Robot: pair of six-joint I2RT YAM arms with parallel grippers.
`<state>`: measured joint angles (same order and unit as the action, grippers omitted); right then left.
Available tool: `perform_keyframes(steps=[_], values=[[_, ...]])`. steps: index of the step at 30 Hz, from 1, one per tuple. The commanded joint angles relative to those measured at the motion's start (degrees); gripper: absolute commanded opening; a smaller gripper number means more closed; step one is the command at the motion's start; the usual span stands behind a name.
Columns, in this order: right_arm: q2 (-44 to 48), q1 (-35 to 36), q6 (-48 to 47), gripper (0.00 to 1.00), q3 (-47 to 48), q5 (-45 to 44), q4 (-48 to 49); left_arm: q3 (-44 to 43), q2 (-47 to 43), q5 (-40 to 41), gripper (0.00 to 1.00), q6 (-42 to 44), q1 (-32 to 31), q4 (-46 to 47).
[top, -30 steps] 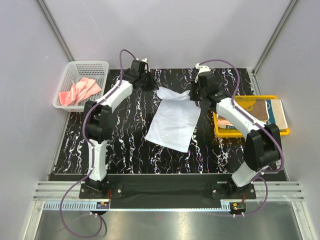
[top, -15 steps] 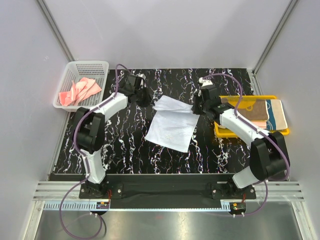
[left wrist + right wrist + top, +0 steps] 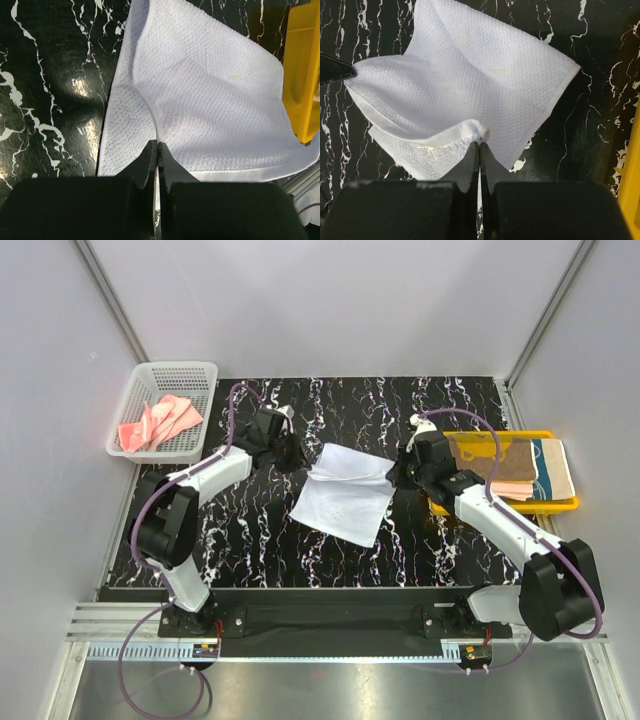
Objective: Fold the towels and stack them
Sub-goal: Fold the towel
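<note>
The towel (image 3: 345, 498) is pale blue-white with a waffle weave. The table (image 3: 250, 530) is black with white veining. The tray (image 3: 560, 504) is yellow.

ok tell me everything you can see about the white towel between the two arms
The light blue-white towel is a thin, roughly square cloth with a waffle weave, a hemmed border and a small white embroidered mark near one edge. Its near part lies flat and skewed on the black marbled table. Its far edge is lifted and curls over toward the near side. The left jaws and right jaws are each shut on a far corner.
</note>
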<state>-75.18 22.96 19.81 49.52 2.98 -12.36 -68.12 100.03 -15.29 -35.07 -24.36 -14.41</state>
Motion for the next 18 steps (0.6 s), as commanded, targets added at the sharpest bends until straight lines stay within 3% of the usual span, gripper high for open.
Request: perform_keyframes(steps=[1,18], values=[[3.28,1.12,1.89,0.00,-1.61,1.41,1.99,2.80,-4.48,1.84,0.00,-0.35,-0.07,3.95],[7.24,4.64,5.06,0.00,-5.92,0.44,2.69,8.35,-11.17,4.22,0.00,-0.61,-0.16,4.74]])
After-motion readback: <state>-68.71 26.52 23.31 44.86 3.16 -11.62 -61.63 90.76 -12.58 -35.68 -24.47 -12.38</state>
